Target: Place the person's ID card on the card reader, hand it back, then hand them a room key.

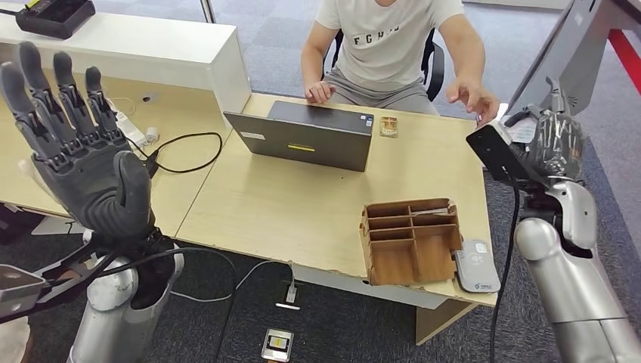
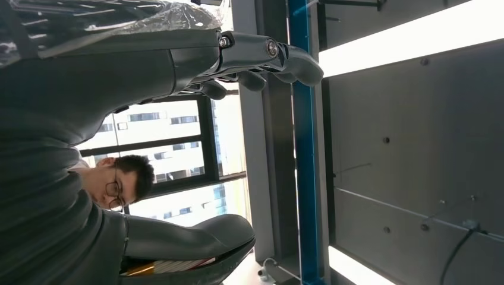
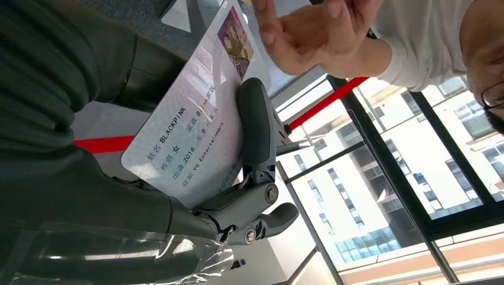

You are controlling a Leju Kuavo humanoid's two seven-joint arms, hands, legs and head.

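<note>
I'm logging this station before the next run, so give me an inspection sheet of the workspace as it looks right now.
Surface: light wood desk, front edge chipped near the organiser.
Job's things: ID card held in the right hand, raised toward the person's hand; card reader lies flat at the desk's front right corner with nothing on it; room key not identifiable.
Clutter: wooden organiser beside the reader, open laptop, small wooden item behind it.
Hands: left hand raised, fingers spread, holding nothing; right hand grips the card.
Cables: black cable looped on the desk; grey cable below the front edge.
Surroundings: seated person opposite, white counter, small device on the carpet.
</note>
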